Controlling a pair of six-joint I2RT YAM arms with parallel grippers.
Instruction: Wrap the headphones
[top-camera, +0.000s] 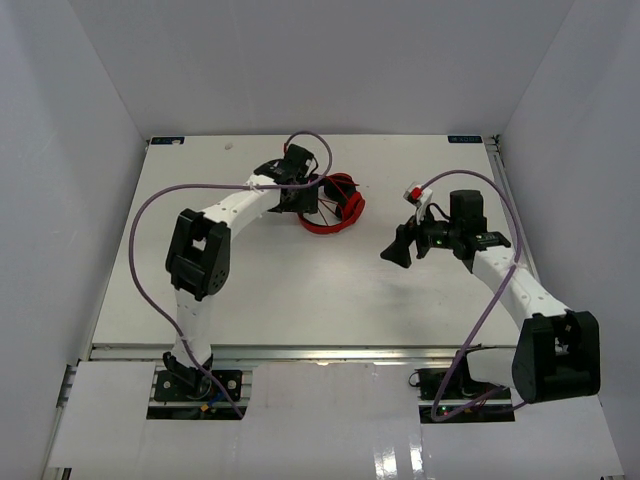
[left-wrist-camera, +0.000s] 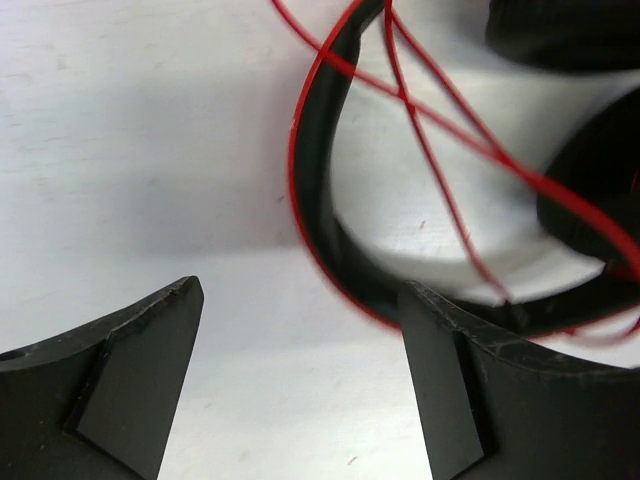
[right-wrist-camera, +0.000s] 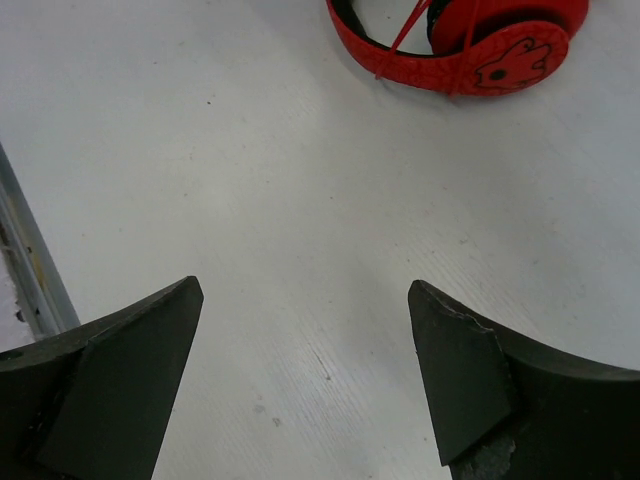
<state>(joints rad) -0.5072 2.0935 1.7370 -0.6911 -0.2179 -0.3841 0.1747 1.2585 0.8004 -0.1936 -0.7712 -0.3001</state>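
The red headphones (top-camera: 338, 208) lie on the white table at the back middle, with the thin red cable (left-wrist-camera: 440, 150) looped across the headband (left-wrist-camera: 320, 190) and the black earcup padding (left-wrist-camera: 595, 190). My left gripper (top-camera: 312, 195) is open and empty, right at the headband's left side; its right finger is close to the band. In the right wrist view the headphones (right-wrist-camera: 470, 45) lie far ahead with a red earcup (right-wrist-camera: 510, 55). My right gripper (top-camera: 393, 253) is open and empty over bare table, to the right of the headphones.
Purple robot cables (top-camera: 150, 215) arc over both arms. White walls enclose the table on three sides. A metal rail (right-wrist-camera: 30, 270) runs along the table's edge in the right wrist view.
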